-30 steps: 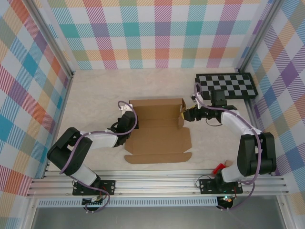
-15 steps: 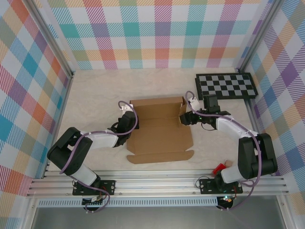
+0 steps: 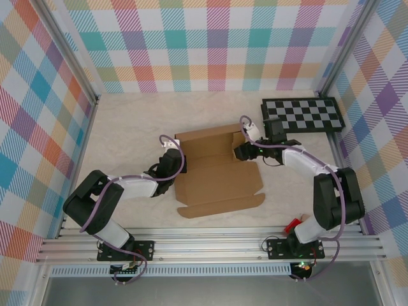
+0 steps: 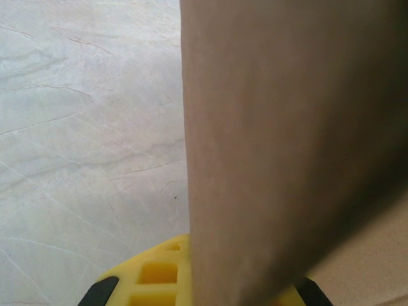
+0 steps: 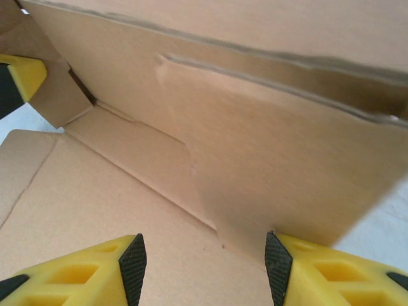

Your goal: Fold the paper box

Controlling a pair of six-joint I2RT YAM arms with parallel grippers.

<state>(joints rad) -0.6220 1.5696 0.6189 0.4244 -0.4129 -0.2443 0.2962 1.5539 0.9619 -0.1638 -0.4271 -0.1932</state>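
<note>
The paper box [image 3: 217,178] lies partly folded in the middle of the table [image 3: 127,127], slightly skewed. Its far wall stands up at 12 o'clock and its lid panel lies flat toward 6 o'clock.

My left gripper [image 3: 171,167] sits at the box's 9 o'clock edge. Its fingers [image 4: 153,277] are pressed together, and in my left wrist view a brown cardboard panel rises straight up from between them, so I am pinching the side flap there.

My right gripper [image 3: 241,152] reaches in at about 2 o'clock of the box. Its fingers [image 5: 95,268] are spread about halfway and clamp nothing. In my right wrist view they hover over the box floor, facing the raised wall. The finger at 5 o'clock in that view [image 5: 319,268] has its black pad right against the lower edge of a bent flap, and the one at 7 o'clock stands free above the floor.
</note>
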